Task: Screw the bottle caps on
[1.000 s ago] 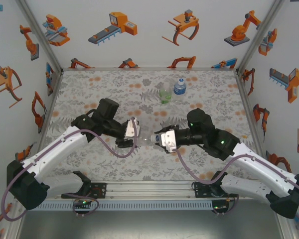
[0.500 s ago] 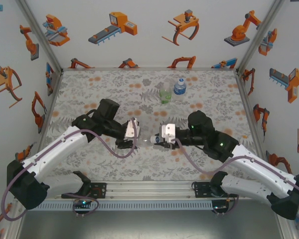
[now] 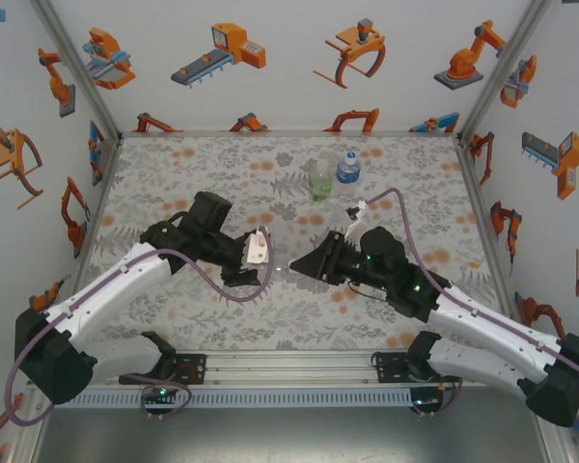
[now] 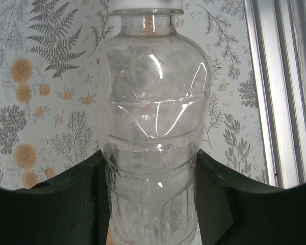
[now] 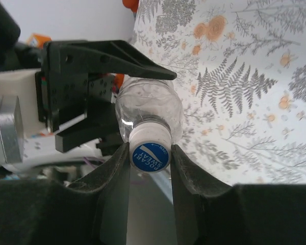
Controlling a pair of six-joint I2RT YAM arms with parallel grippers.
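Note:
The plain clear bottle (image 4: 153, 127) lies level above the table, and my left gripper (image 4: 152, 204) is shut on its lower body. Its neck carries a white bottle cap (image 5: 149, 152) with a blue printed top, also seen at the top edge of the left wrist view as a white cap (image 4: 147, 5). My right gripper (image 5: 149, 155) is shut on that cap, one finger pressed to each side. In the top view the left gripper (image 3: 268, 258) and right gripper (image 3: 299, 265) meet tip to tip at mid-table. The green-label bottle (image 3: 318, 180) and blue-label bottle (image 3: 347, 168) stand upright at the back, only the blue-label one capped.
The floral table cloth (image 3: 174, 183) spreads wide to the left and back. A metal rail (image 4: 275, 92) runs along the table's near edge. Walls close in the left, right and far sides. The right arm's cable (image 3: 396, 198) loops up above its wrist.
My right gripper has closed on the cap and its wrist has rolled round, swinging its cable upward. The left arm and the bottle have stayed put.

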